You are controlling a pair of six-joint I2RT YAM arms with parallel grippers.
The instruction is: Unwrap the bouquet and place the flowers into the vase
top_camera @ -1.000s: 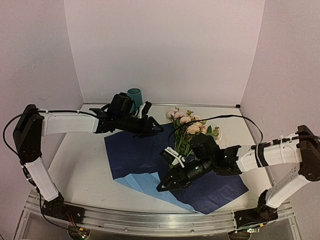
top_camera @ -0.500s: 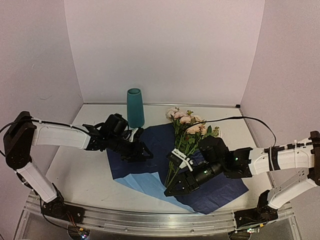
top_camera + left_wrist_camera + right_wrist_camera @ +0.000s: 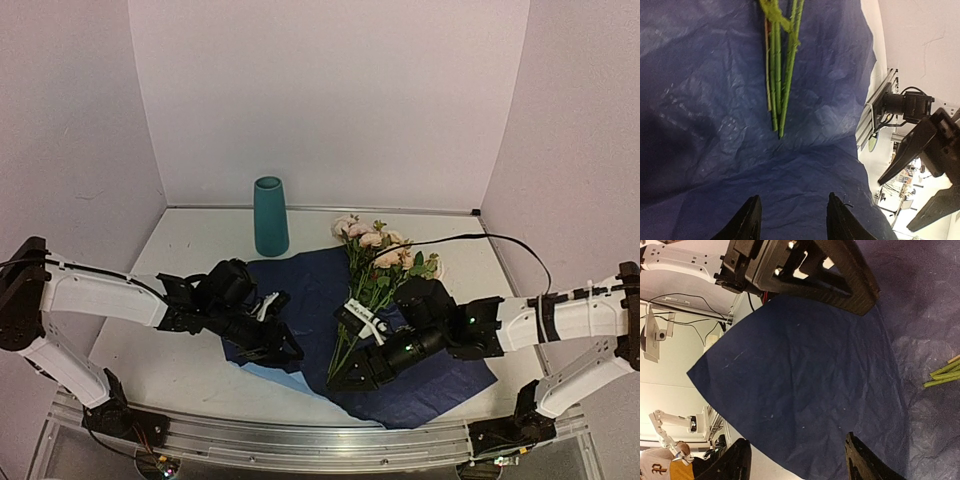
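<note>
Reaching in from the left, the white-and-black left arm (image 3: 100, 295) stretches low over the pale tabletop (image 3: 150, 340). Its black two-finger left gripper (image 3: 284, 350) sits at the near left part of the single large dark-blue crinkled paper sheet (image 3: 300, 290). In the left wrist view this left gripper (image 3: 794, 200) has its jaws parted with nothing between them, only blue paper (image 3: 715, 150) beyond. The green stem ends (image 3: 777, 95) lie ahead of the fingertips, clearly apart from them.

One tall slim teal-blue cylinder vase (image 3: 270, 215) stands upright on the far side of the table, just beyond the sheet's far left corner. Whether it touches the paper I cannot tell.

One bunch of long green-stemmed flowers with pale pink and cream blooms (image 3: 375, 250) lies flat on the right half of the sheet, heads towards the far side and cut ends towards the near side. I make out roughly five blooms, though they overlap too much for a sure count.

The black two-finger right gripper (image 3: 342, 380), one of two in all, hangs over the near part of the sheet, just beside the stem ends. Through the right wrist camera the right gripper (image 3: 797, 440) shows spread jaws holding nothing. Three stem tips (image 3: 942, 376) lie off to one side, outside the fingers.
</note>
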